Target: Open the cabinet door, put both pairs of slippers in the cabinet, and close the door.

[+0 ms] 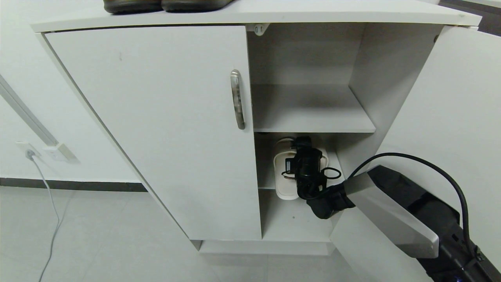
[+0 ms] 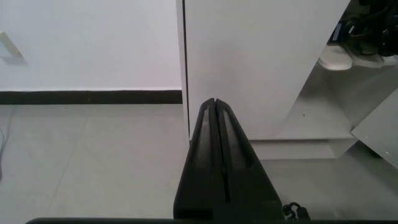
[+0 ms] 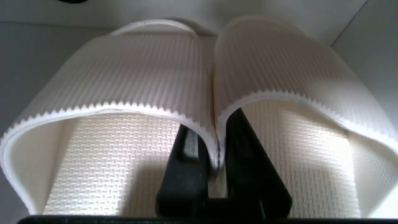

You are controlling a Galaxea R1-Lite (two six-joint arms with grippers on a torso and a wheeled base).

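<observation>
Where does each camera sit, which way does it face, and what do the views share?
Head view: on the head, facing down at the cabinet; right gripper shows.
Left wrist view: on the left wrist, facing the closed door and floor; shut left gripper shows.
Right wrist view: on the right wrist, facing the white slippers the right gripper pinches.
Shared: all views show the white slippers.

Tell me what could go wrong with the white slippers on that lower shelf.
The white slippers seem to overhang the front of the shelf; released here, they may tip out or block the door. The right gripper pinches both inner straps, so withdrawing before fully opening could drag them back out.
</observation>
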